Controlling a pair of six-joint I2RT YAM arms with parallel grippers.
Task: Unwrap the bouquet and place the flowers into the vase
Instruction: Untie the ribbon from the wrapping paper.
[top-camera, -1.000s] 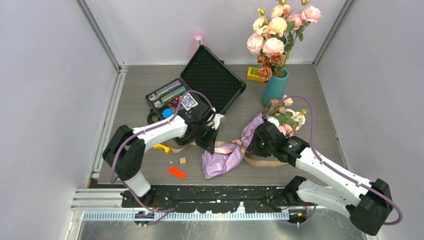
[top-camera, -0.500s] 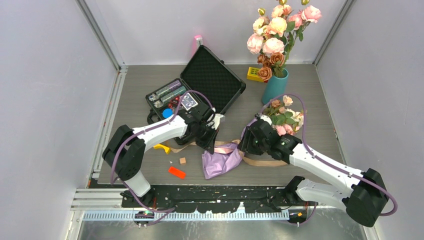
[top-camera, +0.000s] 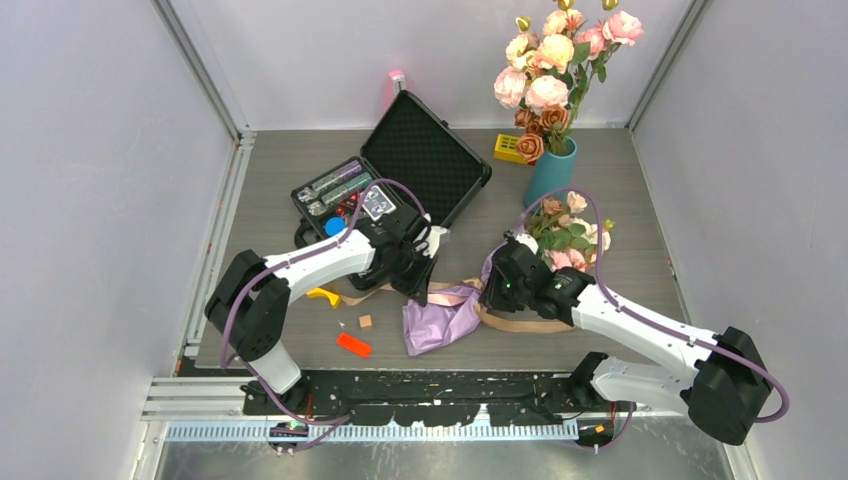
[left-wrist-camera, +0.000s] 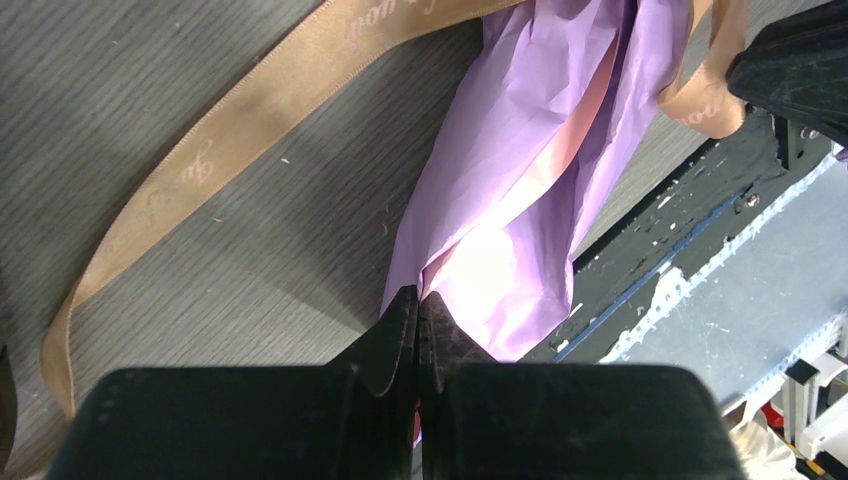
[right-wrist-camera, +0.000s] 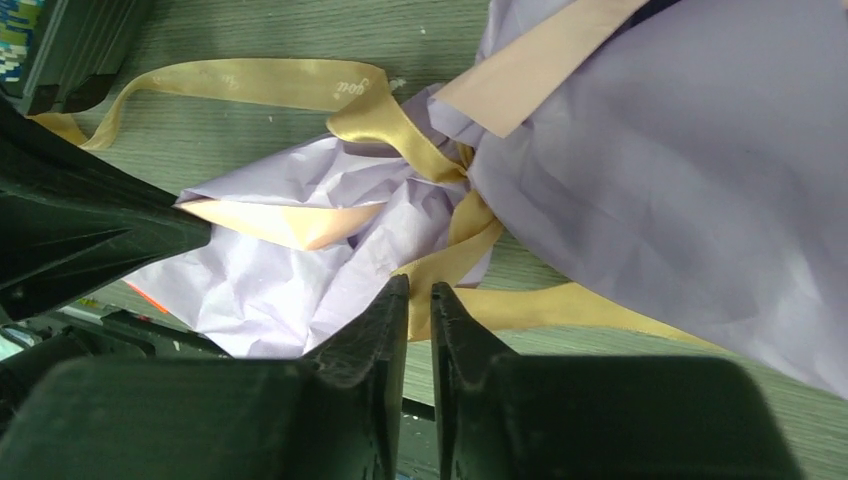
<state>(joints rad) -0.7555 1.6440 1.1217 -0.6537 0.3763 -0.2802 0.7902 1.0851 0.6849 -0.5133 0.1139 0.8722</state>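
Note:
The bouquet (top-camera: 440, 320) lies between the arms, crinkled lilac paper (left-wrist-camera: 530, 180) with pink lining and tan ribbon (right-wrist-camera: 465, 180) knotted at its waist. My left gripper (left-wrist-camera: 418, 296) is shut on the paper's edge at the stem end (top-camera: 418, 288). My right gripper (right-wrist-camera: 420, 287) hovers just right of the knot (top-camera: 492, 290). Its jaws stand a narrow gap apart, with a ribbon strand at the tips and table showing through the gap. The flowers (top-camera: 565, 235) stick out of the wrap's far end, beside the teal vase (top-camera: 548, 182).
The vase holds a bigger bunch of large pink-cream roses (top-camera: 550, 70). An open black case (top-camera: 425, 160) stands behind the left arm. A yellow block (top-camera: 508, 148), an orange piece (top-camera: 353, 345) and a small wooden cube (top-camera: 365, 321) lie about. Loose ribbon (top-camera: 520, 323) trails near the front edge.
My right gripper has slid left along the bouquet to the ribbon knot, its jaws widening and then narrowing. The flower end shifted slightly away. The left arm has not moved.

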